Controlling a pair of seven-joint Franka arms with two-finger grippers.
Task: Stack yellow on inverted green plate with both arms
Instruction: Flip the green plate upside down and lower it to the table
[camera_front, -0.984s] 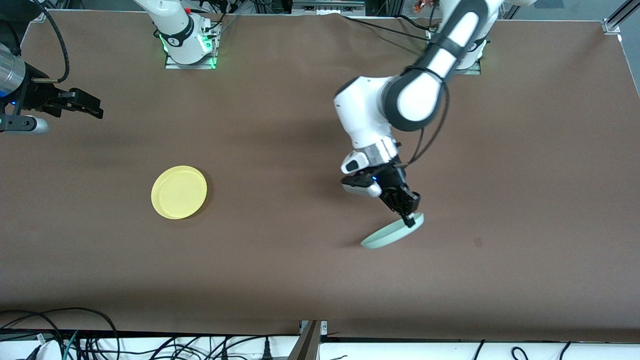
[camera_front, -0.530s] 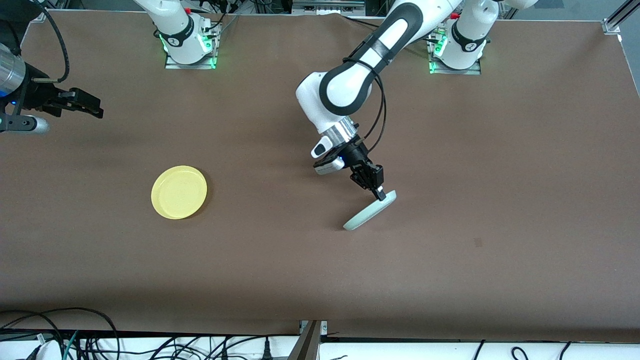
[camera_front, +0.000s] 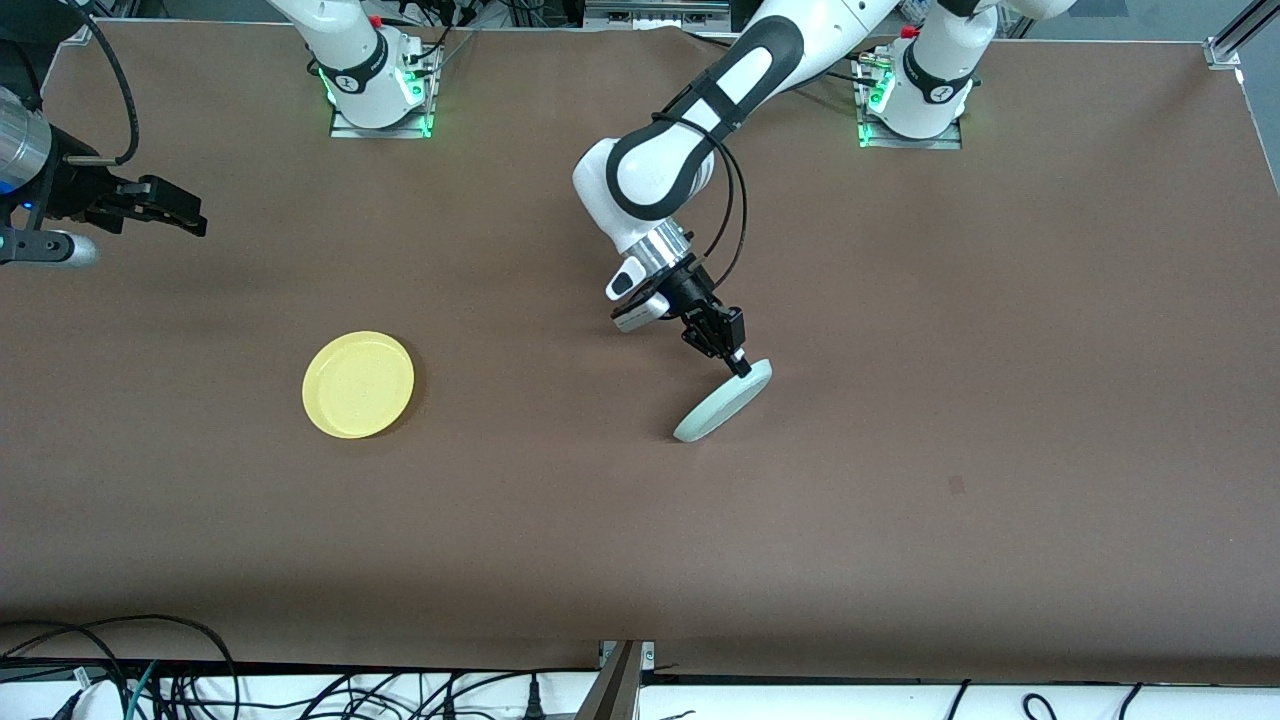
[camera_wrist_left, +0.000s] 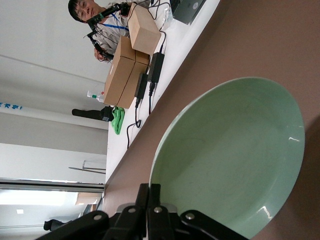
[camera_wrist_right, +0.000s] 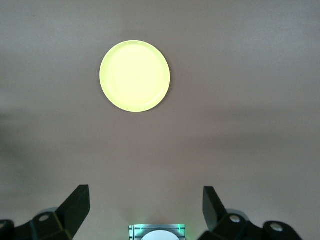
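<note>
My left gripper (camera_front: 738, 365) is shut on the rim of the pale green plate (camera_front: 720, 402) over the middle of the table. The plate hangs steeply tilted, with its lower edge close to the brown tabletop. In the left wrist view the plate's hollow side (camera_wrist_left: 235, 160) faces the camera and the gripper (camera_wrist_left: 154, 192) pinches its rim. The yellow plate (camera_front: 358, 384) lies flat and upright on the table toward the right arm's end. My right gripper (camera_front: 180, 212) waits open and empty, high above that end. The right wrist view shows the gripper (camera_wrist_right: 145, 194) and the yellow plate (camera_wrist_right: 135, 76) below it.
The two arm bases (camera_front: 378, 95) (camera_front: 912, 100) stand along the table's edge farthest from the front camera. Cables (camera_front: 150, 680) lie below the nearest edge. A small dark mark (camera_front: 957, 486) is on the cloth toward the left arm's end.
My left gripper has carried the green plate toward the right arm's end and toward the arm bases, tilting it more steeply. The right arm and yellow plate have not moved.
</note>
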